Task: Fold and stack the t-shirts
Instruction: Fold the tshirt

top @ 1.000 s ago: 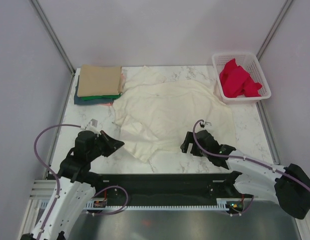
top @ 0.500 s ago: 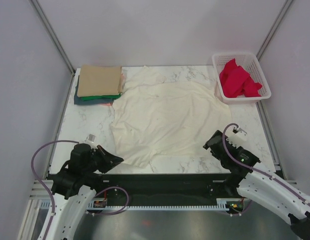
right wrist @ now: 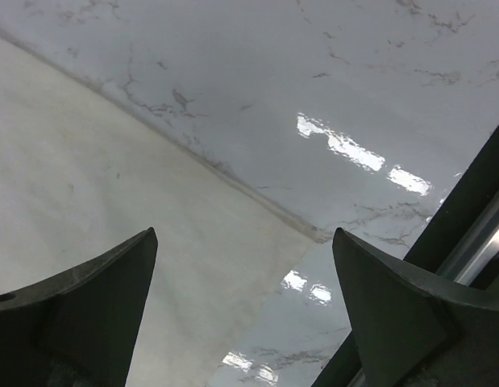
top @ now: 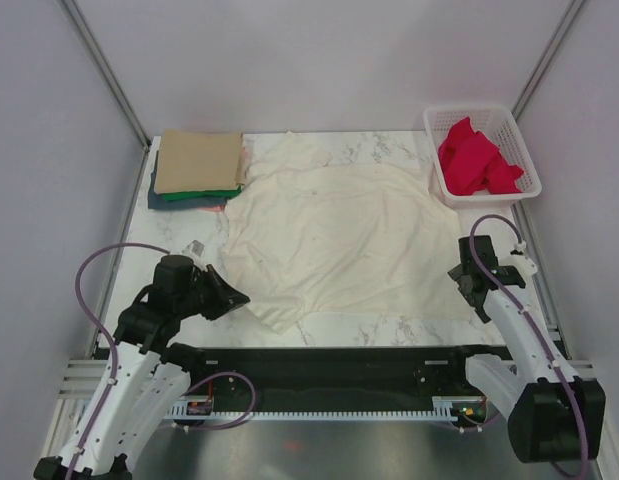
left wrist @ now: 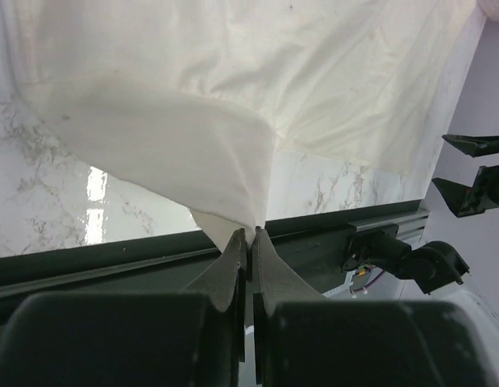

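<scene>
The large cream t-shirt (top: 339, 235) lies spread flat across the middle of the marble table (top: 179, 235). My left gripper (top: 239, 296) is shut on its near-left corner and holds that corner lifted in a fold; the left wrist view shows the cloth (left wrist: 233, 81) pinched between the closed jaws (left wrist: 251, 234). My right gripper (top: 467, 275) is open and empty just above the shirt's near-right corner (right wrist: 96, 185). Folded t-shirts are stacked at the back left: tan (top: 196, 160) on top, then green (top: 194, 194) and teal (top: 189, 204).
A white mesh basket (top: 486, 108) holding red cloth (top: 474, 160) stands at the back right. The black front rail (top: 329, 360) runs along the near table edge. Metal frame posts stand at the back corners.
My right gripper has swung from the shirt's near middle out to the right edge, and the shirt now lies wider and flatter. My left gripper has kept its hold on the corner and moved slightly.
</scene>
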You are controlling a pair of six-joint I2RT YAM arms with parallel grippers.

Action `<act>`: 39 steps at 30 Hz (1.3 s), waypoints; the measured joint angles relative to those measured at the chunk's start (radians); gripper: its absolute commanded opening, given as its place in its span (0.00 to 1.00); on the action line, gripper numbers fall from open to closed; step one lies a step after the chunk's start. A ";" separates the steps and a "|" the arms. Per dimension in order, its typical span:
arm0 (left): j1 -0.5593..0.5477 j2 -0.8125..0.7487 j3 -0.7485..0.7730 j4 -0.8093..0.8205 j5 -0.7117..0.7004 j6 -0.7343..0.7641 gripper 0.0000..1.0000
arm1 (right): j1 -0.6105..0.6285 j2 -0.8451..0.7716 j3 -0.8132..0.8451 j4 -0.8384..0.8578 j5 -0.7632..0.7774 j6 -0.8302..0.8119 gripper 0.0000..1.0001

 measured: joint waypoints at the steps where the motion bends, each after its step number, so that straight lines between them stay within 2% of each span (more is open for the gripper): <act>1: 0.000 0.002 -0.004 0.018 0.006 0.005 0.02 | -0.053 0.006 -0.004 0.010 -0.022 -0.016 0.97; 3: 0.000 0.001 -0.014 0.052 0.018 0.012 0.02 | -0.114 0.020 -0.021 0.033 -0.059 -0.039 0.90; 4: 0.000 0.001 -0.020 0.066 0.023 0.015 0.02 | -0.142 0.023 -0.035 0.043 -0.080 -0.048 0.84; 5: 0.000 0.001 -0.028 0.084 0.026 0.016 0.02 | -0.160 0.023 -0.050 0.051 -0.098 -0.055 0.82; 12: 0.000 0.002 -0.055 0.142 0.057 0.026 0.02 | -0.174 0.024 -0.150 0.129 -0.227 -0.061 0.61; 13: 0.000 0.003 -0.055 0.148 0.061 0.027 0.02 | -0.174 0.027 -0.162 0.139 -0.233 -0.064 0.53; 15: 0.000 0.005 -0.055 0.159 0.068 0.030 0.02 | -0.174 0.025 -0.165 0.158 -0.238 -0.064 0.43; 16: 0.000 0.006 -0.055 0.164 0.070 0.032 0.02 | -0.174 0.025 -0.167 0.167 -0.239 -0.065 0.32; 18: 0.000 0.007 -0.056 0.166 0.071 0.034 0.02 | -0.174 0.023 -0.173 0.178 -0.239 -0.068 0.19; 19: 0.000 0.007 -0.056 0.166 0.072 0.035 0.02 | -0.174 0.020 -0.176 0.186 -0.240 -0.069 0.08; 20: 0.000 0.007 -0.056 0.166 0.072 0.036 0.02 | -0.174 0.018 -0.180 0.195 -0.242 -0.067 0.05; 22: 0.000 0.007 -0.056 0.166 0.072 0.037 0.02 | -0.174 0.010 -0.184 0.202 -0.247 -0.066 0.00; 28: 0.000 -0.003 -0.054 0.158 0.073 0.037 0.02 | -0.174 -0.051 -0.177 0.164 -0.270 -0.084 0.00; 35: 0.000 -0.067 0.020 0.064 0.074 0.037 0.02 | -0.173 -0.187 -0.013 0.037 -0.269 -0.125 0.00; 39: 0.000 -0.101 0.069 0.002 0.074 0.037 0.02 | -0.174 -0.267 0.008 -0.001 -0.289 -0.143 0.00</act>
